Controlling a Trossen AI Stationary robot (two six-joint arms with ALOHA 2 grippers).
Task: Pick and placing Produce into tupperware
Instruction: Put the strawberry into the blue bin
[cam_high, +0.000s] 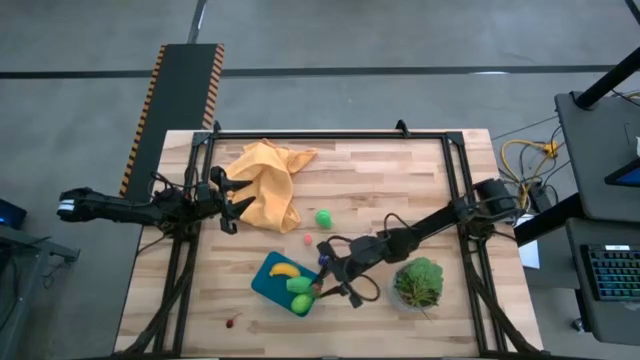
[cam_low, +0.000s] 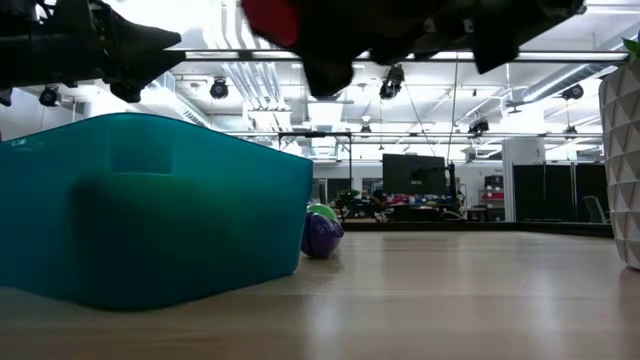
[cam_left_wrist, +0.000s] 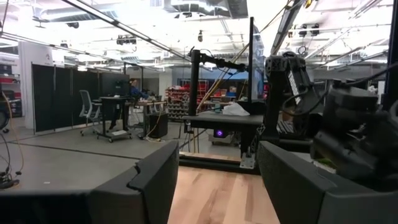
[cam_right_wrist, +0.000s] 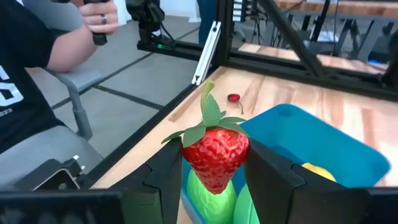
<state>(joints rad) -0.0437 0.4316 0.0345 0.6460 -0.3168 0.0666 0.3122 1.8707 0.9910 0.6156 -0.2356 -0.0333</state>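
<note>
The teal tupperware (cam_high: 268, 283) lies near the table's front, holding a yellow banana (cam_high: 284, 268) and two green ovals (cam_high: 300, 286). My right gripper (cam_high: 326, 284) hangs over its right end, shut on a red toy strawberry (cam_right_wrist: 215, 157), above a green oval (cam_right_wrist: 210, 198). Another green oval (cam_high: 323, 217) and a pink piece (cam_high: 307, 240) lie on the table behind the tupperware. A tiny red piece (cam_high: 232, 322) lies near the front edge. A purple eggplant (cam_low: 322, 236) shows beside the tupperware (cam_low: 150, 210) in the low view. My left gripper (cam_high: 226, 205) is open and empty by the orange cloth. My right gripper pinches the strawberry's red body (cam_right_wrist: 193, 158) between its two fingers, one on each side. The leafy top (cam_right_wrist: 210, 118) sticks out beyond the fingertips. The strawberry is lifted clear, above the tupperware's right end.
An orange-yellow cloth (cam_high: 265, 182) lies crumpled at the back left. A leafy green plant in a white pot (cam_high: 418, 283) stands right of my right gripper. A person sits beyond the table's near edge (cam_right_wrist: 37, 68). Bare wood lies at the back right.
</note>
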